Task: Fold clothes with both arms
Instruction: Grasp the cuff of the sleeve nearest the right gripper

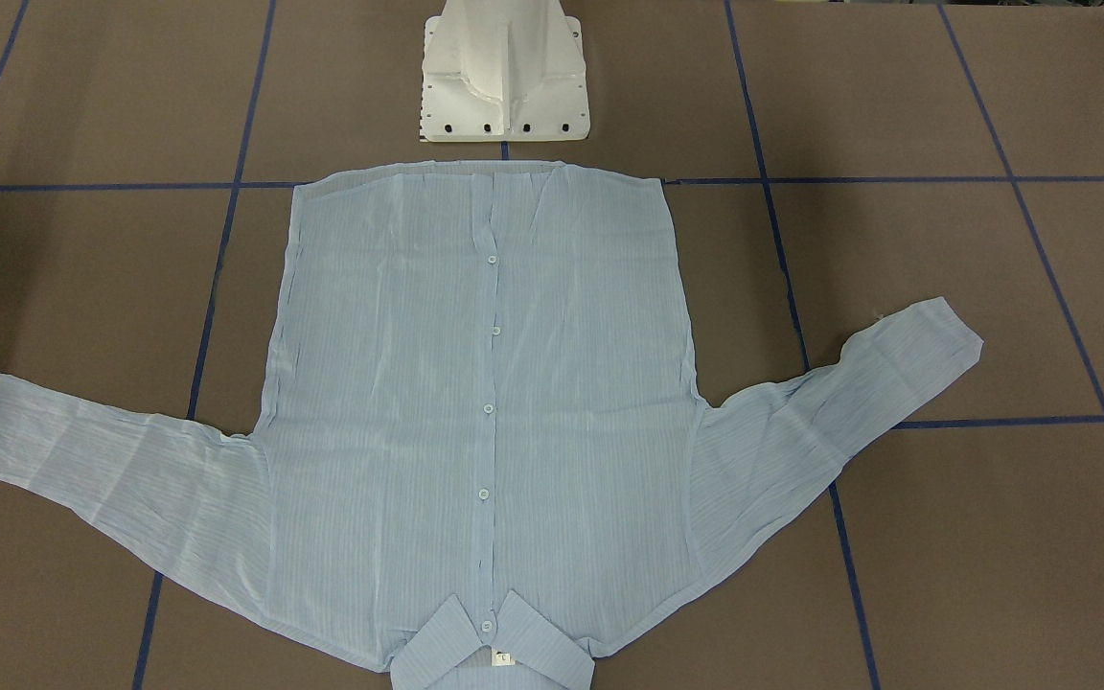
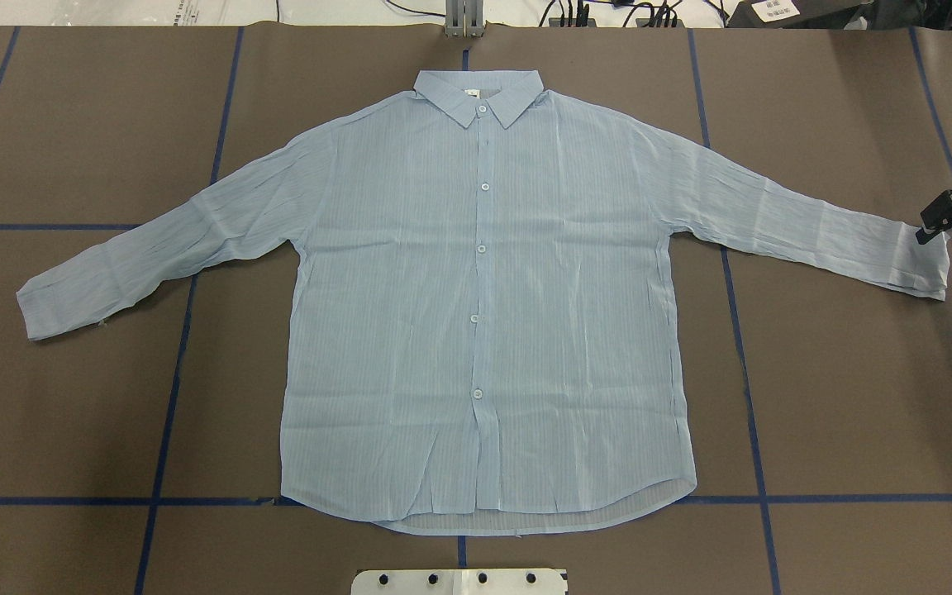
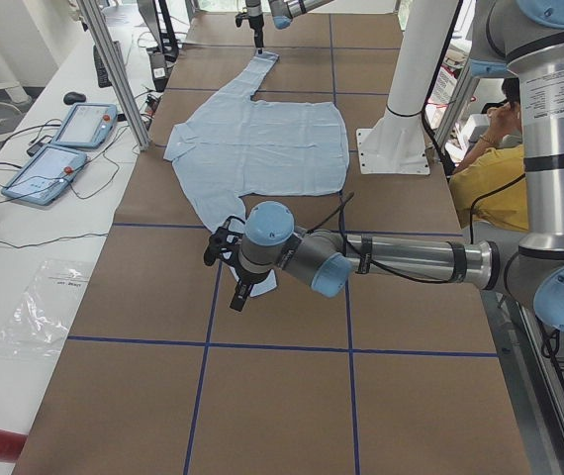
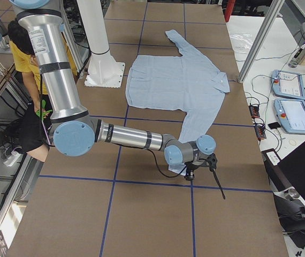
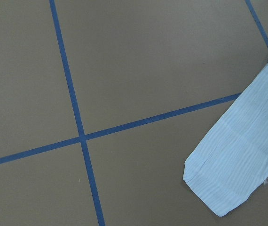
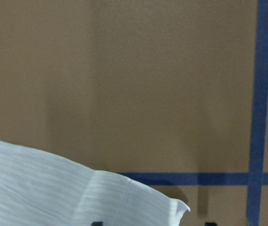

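**A:** Where is the shirt on your feed?

**B:** I see the pale-blue shirt (image 2: 484, 289) lying flat on the brown table (image 2: 71, 124), buttoned front up. Its collar (image 2: 480, 95) is at the far edge and its hem (image 2: 484, 521) lies just short of the white pedestal base (image 1: 504, 86). Both sleeves are spread out sideways.

**A:** And the right gripper?

**B:** The right gripper (image 2: 949, 219) hangs over the right cuff (image 2: 914, 264). On its wrist camera I see two dark fingertips (image 6: 95, 223) set wide apart, with the cuff's corner lying between them. I see nothing held.

**A:** I have the left gripper (image 3: 236, 285) near the left cuff (image 5: 228, 179). Its wrist camera gives me only that cuff and the crossing blue tape lines (image 5: 80, 136), so I cannot tell how far it is open.

**B:** Beyond that, I see two teach pendants (image 3: 84, 124) on the white surface beside the table, and a person in yellow (image 3: 490, 188) behind the robot.
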Tool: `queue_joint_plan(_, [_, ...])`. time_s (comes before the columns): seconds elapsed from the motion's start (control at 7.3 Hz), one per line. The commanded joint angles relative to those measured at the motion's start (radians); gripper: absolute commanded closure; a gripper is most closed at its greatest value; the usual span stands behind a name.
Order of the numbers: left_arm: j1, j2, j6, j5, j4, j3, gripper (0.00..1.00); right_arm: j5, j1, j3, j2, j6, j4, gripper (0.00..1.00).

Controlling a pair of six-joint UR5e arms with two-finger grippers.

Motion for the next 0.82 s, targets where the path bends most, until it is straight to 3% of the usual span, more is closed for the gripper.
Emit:
queue_joint_plan(0.0, [0.0,-0.002,0.001,0.002,0.0,0.001,0.0,-0.005,0.0,-0.023,0.018,0.0,0.0,0.35])
queue_joint_plan(0.27, [-0.001,-0.002,0.002,0.002,0.0,-0.002,0.0,-0.005,0.0,-0.028,0.017,0.0,0.0,0.58])
queue_joint_plan(0.68, [-0.001,0.0,0.002,0.004,0.0,-0.002,0.0,-0.005,0.0,-0.028,0.017,0.0,0.0,0.59])
